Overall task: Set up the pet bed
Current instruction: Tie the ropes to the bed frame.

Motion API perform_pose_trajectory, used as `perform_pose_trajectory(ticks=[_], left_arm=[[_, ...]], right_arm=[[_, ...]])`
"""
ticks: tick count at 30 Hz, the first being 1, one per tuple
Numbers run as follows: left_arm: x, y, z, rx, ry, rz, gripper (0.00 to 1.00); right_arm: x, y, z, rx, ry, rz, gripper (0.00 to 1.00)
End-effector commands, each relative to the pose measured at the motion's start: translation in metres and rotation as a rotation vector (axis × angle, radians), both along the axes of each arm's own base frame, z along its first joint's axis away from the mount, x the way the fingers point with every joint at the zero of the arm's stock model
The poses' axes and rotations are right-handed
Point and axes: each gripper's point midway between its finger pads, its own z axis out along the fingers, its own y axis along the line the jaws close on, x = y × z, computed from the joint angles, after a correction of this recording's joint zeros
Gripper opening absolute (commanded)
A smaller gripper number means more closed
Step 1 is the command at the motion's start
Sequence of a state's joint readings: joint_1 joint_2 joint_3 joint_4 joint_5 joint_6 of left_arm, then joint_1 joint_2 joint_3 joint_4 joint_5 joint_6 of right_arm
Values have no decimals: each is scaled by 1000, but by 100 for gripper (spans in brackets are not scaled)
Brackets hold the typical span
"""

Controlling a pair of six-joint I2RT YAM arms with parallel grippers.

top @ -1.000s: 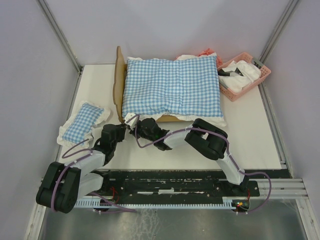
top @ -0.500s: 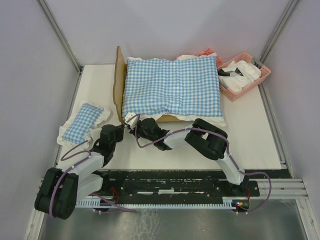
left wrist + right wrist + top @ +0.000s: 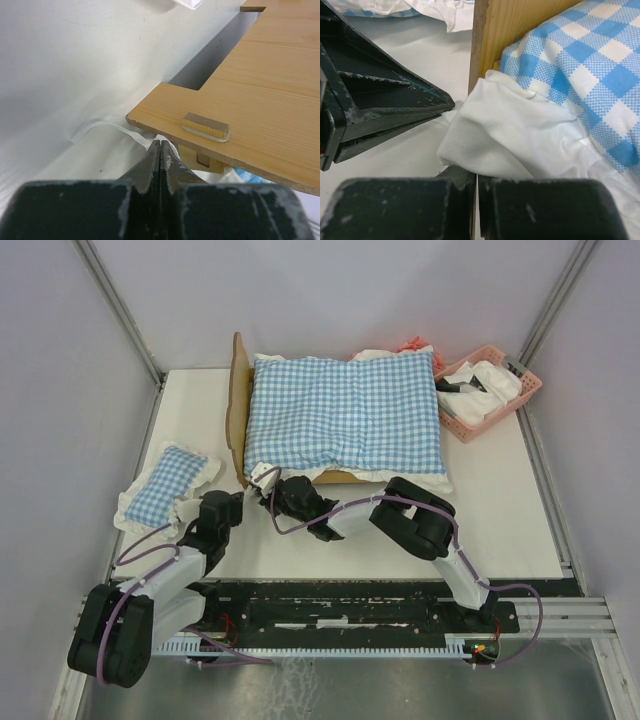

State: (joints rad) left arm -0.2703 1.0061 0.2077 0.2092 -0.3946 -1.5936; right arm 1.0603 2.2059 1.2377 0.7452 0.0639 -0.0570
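The pet bed (image 3: 238, 410) lies with its light-wood headboard on the left, and the blue-and-white checked cushion (image 3: 345, 415) covers it. Both grippers meet at the cushion's near-left corner. My right gripper (image 3: 264, 480) is shut on the white frill (image 3: 505, 135), which drapes over its fingertips beside the headboard edge (image 3: 485, 45). My left gripper (image 3: 248, 498) is shut too. Its tips (image 3: 160, 145) pinch the frill's edge (image 3: 112, 131) just under the headboard's lower corner (image 3: 165, 107). In the right wrist view the left fingers (image 3: 395, 107) come in from the left.
A small checked pillow (image 3: 165, 483) lies on the table left of the bed, near my left arm. A pink basket (image 3: 490, 390) with white and dark items stands at the back right. Grey walls close in the table's left and right sides.
My left gripper has gone from open to shut at the frill's corner, and its arm has shifted slightly. The right gripper has held its place.
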Motion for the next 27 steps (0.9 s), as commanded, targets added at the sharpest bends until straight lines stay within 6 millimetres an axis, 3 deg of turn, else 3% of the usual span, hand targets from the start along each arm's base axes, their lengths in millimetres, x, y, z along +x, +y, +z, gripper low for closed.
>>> perform_pose_trajectory(ticks=[1,8,15,27], left_arm=[[9,8,20,79,-47,4,3],[5,3,19,55,-35,-17,19],[-3,16,14,36,-6,68,35],[5,13,3,-78,14,87,42]], right_arm=[[6,7,28,65,-31,-21,2],[6,14,21,57,-9,-8,2],[5,17,18,47,-2,4,2],[4,16,15,39,-2,10,2]])
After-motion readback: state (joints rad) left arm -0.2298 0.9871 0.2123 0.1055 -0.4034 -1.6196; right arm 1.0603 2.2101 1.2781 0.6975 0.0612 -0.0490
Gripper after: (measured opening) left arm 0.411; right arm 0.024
